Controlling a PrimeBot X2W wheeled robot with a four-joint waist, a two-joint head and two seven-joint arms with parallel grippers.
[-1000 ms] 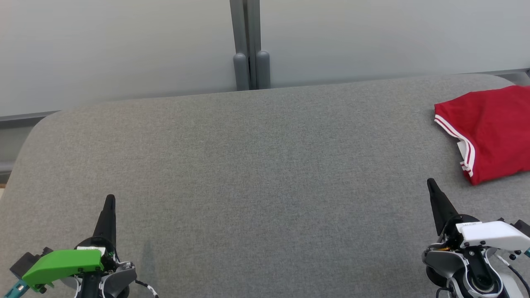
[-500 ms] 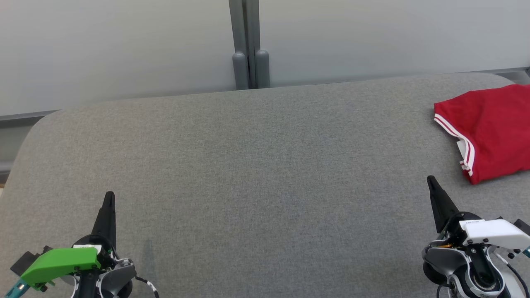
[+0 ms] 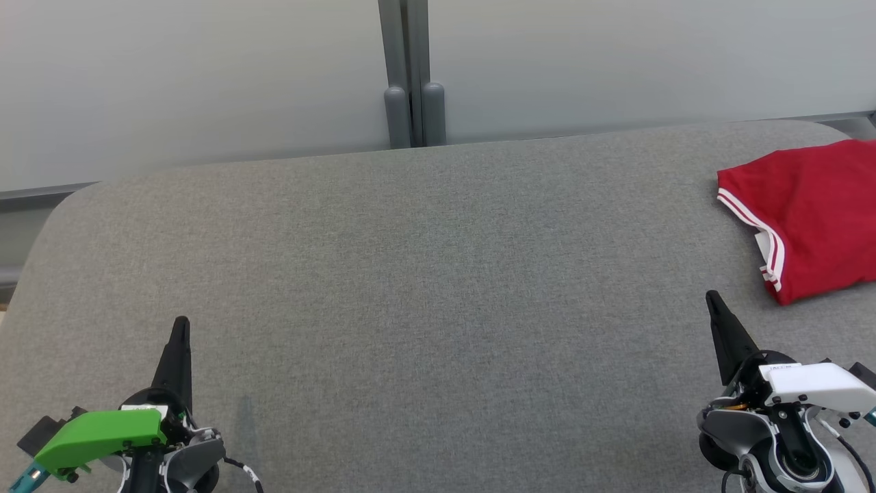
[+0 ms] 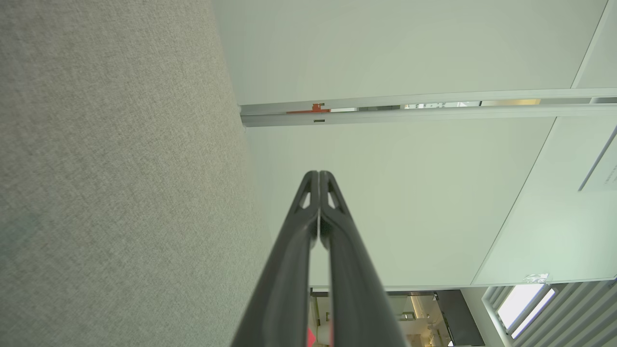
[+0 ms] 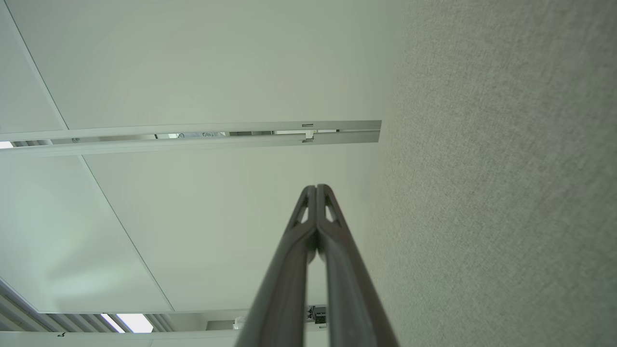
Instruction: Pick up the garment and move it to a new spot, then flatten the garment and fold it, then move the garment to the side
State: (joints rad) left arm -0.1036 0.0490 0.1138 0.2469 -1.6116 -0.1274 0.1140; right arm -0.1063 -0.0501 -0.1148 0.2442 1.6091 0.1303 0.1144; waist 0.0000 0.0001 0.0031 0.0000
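Both grippers have stayed at rest over the last second; the garment has not shifted.

At 7 o'clock in the head view our left gripper (image 3: 180,326) hovers low over the grey tabletop (image 3: 410,274). Its wrist view shows the two dark fingers pressed together along their tips, with nothing between them. The wide middle of the tabletop lies bare ahead of us.

At 5 o'clock our right gripper (image 3: 714,299) is in the same state, fingers closed on each other and empty.

The red garment (image 3: 814,212) lies at 2 o'clock, near the tabletop's far right corner and running off the view's edge. It rests straight on the cloth surface, not in any bin or basket. A white-striped hem faces us along its near left edge.

We judge it already folded and set aside, so the last step looks done or nearly so. If any nudge remains, the right gripper is nearer; it would need to part its fingers and reach toward 1 o'clock.
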